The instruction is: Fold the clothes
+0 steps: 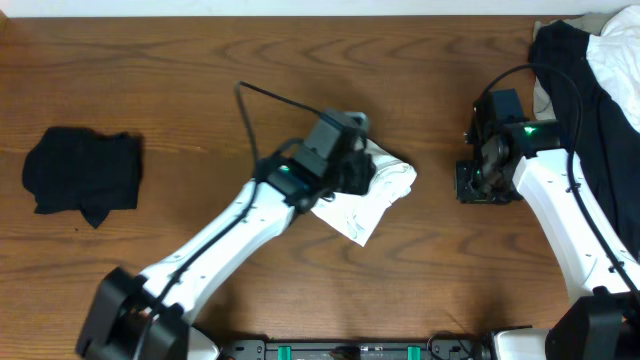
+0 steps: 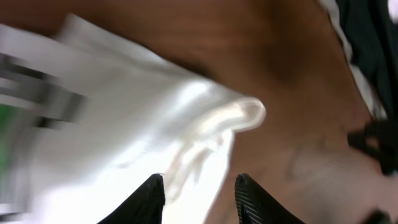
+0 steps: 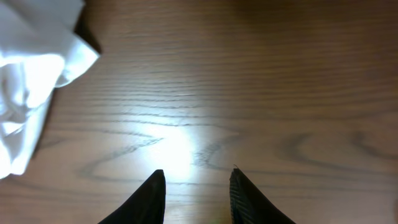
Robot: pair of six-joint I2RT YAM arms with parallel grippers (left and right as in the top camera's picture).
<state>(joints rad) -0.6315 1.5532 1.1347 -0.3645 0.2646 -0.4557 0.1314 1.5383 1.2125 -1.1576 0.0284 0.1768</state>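
The left claw [image 2: 199,182] stands with its two fingers parted and nothing pinched between them. In the gap, white cloth shows on one side and bare wood on the other. Directly under and ahead of these fingers lies the white T-shirt [image 2: 143,112], bunched into soft folds, with a rolled hem curling up just past the fingertips. Off to this claw's left, at the edge of the wrist view, is a blurred green and dark print [image 2: 34,106] on the shirt.

The right claw [image 3: 196,174] is also parted, hovering over the bare wooden table [image 3: 261,93] and holding nothing. The shirt is ahead and to its left, near but apart.

From overhead, the shirt [image 1: 392,182] lies between the two claws, with the left one above it. A small black folded garment [image 1: 82,172] sits well to the left of the left claw. A large black garment heaped with pale cloth [image 1: 590,60] lies beyond the right claw.
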